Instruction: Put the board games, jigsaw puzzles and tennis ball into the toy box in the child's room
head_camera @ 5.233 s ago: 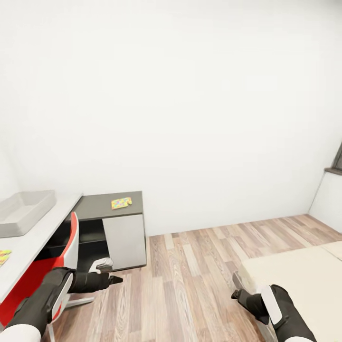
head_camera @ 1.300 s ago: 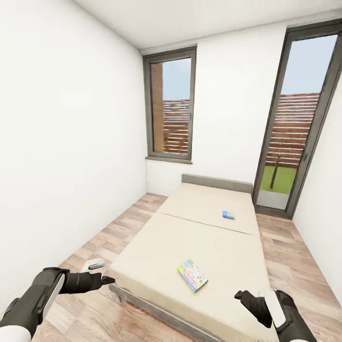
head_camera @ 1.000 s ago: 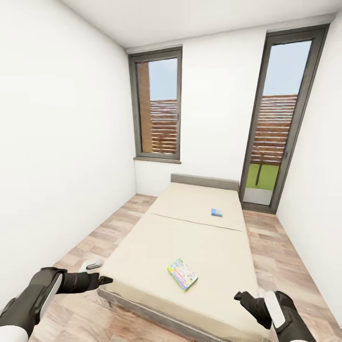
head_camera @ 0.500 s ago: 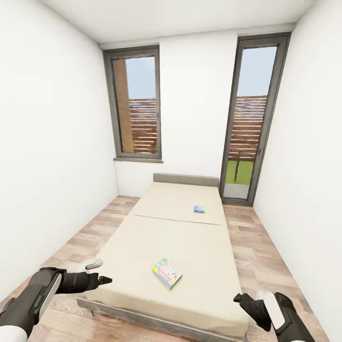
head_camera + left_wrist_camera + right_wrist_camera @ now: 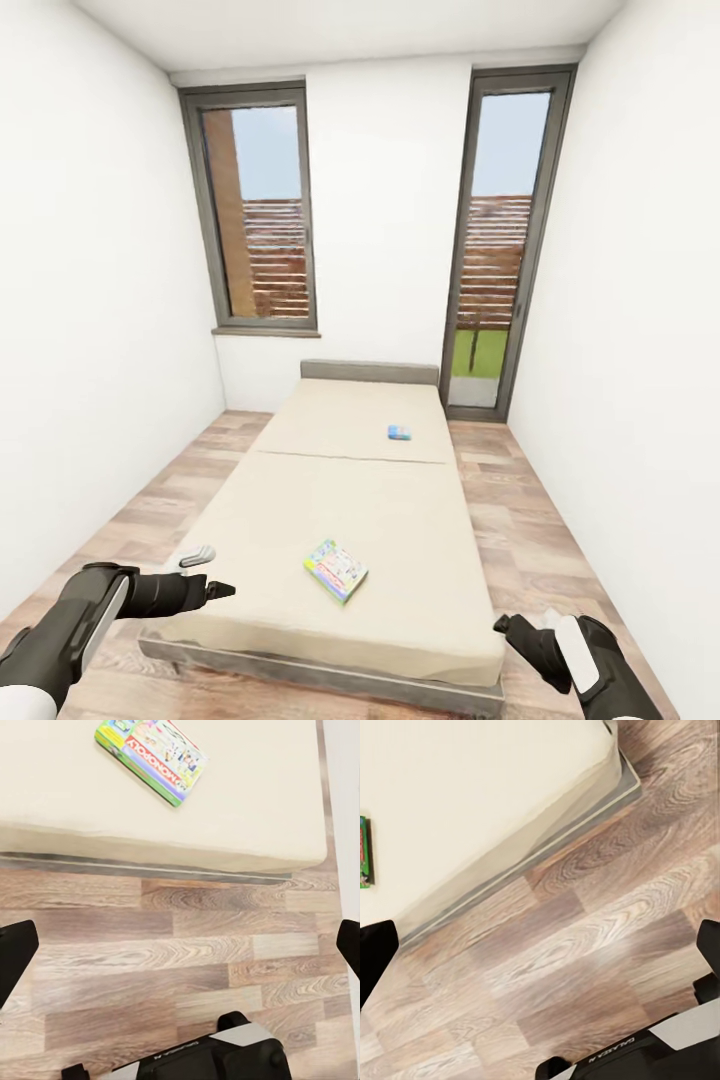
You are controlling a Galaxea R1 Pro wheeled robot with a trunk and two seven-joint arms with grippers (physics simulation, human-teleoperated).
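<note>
The bed (image 5: 410,515) with its cream mattress and grey headboard lies straight ahead. Two board games rest on it: a longer colourful box (image 5: 335,571) near the foot and a small blue box (image 5: 399,432) on the far section. The colourful box (image 5: 151,754) also appears in the left wrist view, and its green edge (image 5: 364,852) in the right wrist view. My left gripper (image 5: 215,590) hovers open over the floor at the bed's near left corner. My right gripper (image 5: 505,628) hovers open by the near right corner. Both are empty. The table and toy box are out of view.
White walls close in on both sides, with strips of wood-plank floor (image 5: 170,495) along each side of the bed. A tall grey-framed window (image 5: 258,210) and a glass door (image 5: 495,240) stand behind the headboard. My own base (image 5: 214,1057) shows near the bed's foot.
The view has swung from the desk corner round to the bed, which now sits centred. Both arms keep the same pose relative to the body, and the boxes have not moved on the mattress.
</note>
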